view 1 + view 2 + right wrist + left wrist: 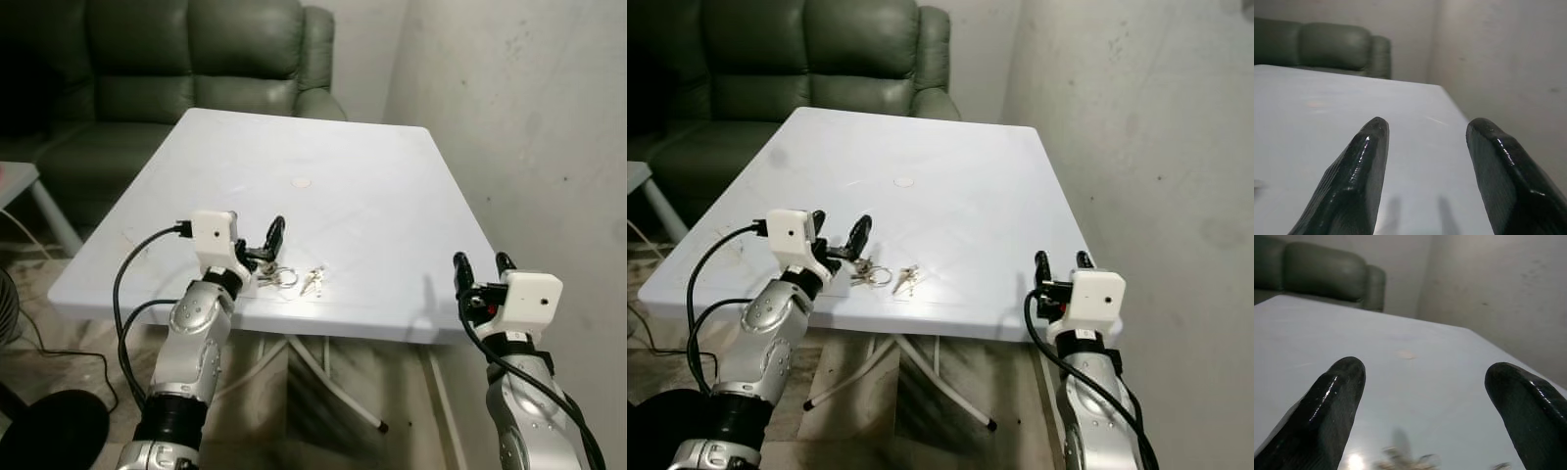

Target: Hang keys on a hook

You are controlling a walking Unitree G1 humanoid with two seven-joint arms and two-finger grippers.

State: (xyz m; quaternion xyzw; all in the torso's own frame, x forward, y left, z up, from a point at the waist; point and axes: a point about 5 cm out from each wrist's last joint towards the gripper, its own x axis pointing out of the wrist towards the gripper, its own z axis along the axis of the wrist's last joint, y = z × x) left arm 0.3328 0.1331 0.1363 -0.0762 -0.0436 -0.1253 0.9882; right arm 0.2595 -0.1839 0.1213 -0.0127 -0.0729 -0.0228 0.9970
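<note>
My left gripper [261, 247] gapes empty over the keys [292, 278]; light, jangly metal, best pinched by the ring at nine o'clock.

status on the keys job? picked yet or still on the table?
Nothing is done yet: the keys lie on the white table near its front edge. In hand: the left gripper is well above the keys with jaws open, nothing lifted. The right gripper hovers open at the table's front right corner. Left: grasp, lift, hang them on a hook.
</note>
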